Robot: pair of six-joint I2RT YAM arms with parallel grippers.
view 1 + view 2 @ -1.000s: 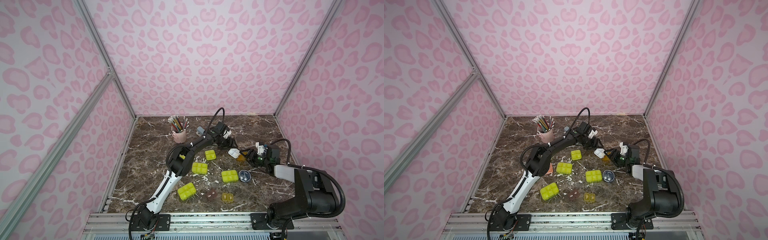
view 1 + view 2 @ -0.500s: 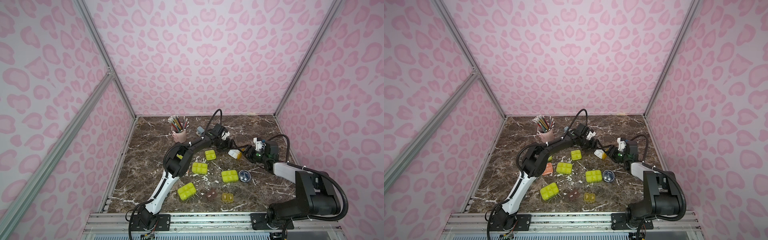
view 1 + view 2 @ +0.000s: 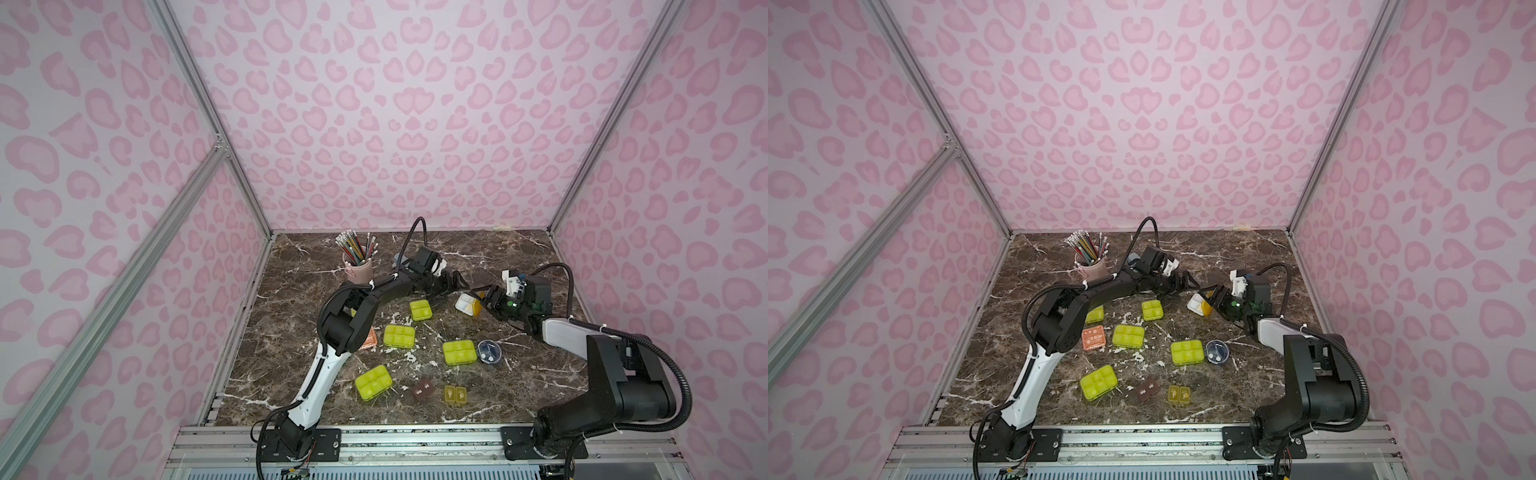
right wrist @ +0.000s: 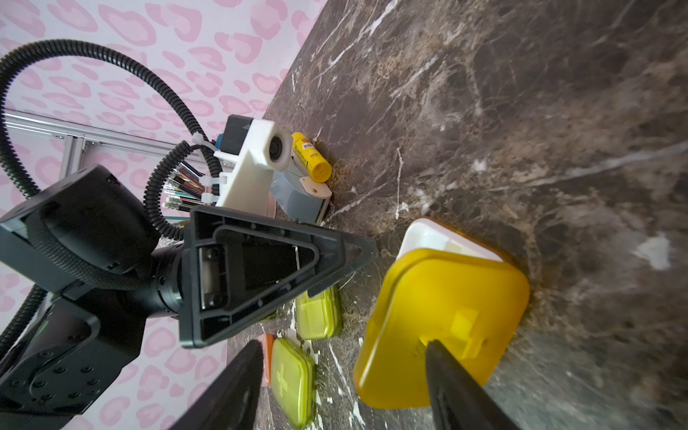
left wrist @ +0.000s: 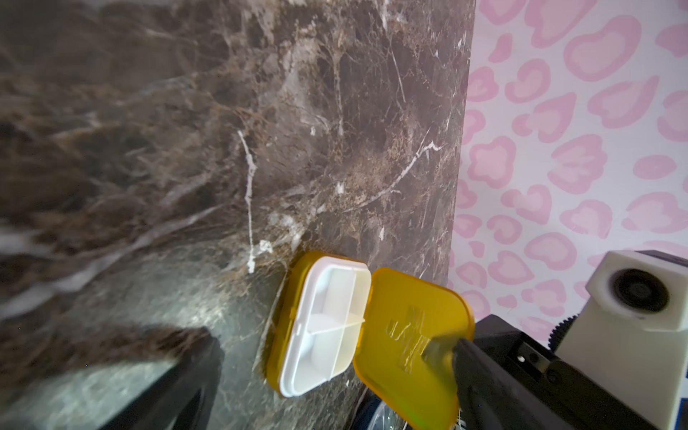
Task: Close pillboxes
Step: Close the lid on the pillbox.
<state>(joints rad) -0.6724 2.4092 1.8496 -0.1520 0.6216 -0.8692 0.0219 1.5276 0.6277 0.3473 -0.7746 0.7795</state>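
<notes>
amber pillbox [image 3: 466, 304], lid [image 4: 443, 320] half raised over white divided tray [image 5: 327, 316]; right hand [image 4: 342, 344] released, fingertip [image 4: 435, 353] on lid; left hand [image 3: 459, 281] released.

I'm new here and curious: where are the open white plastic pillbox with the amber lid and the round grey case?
open white plastic pillbox with amber lid [image 5: 324, 327]: left wrist view, divided tray.
round grey plastic case [image 3: 489, 352]: in a top view, its middle.
</notes>
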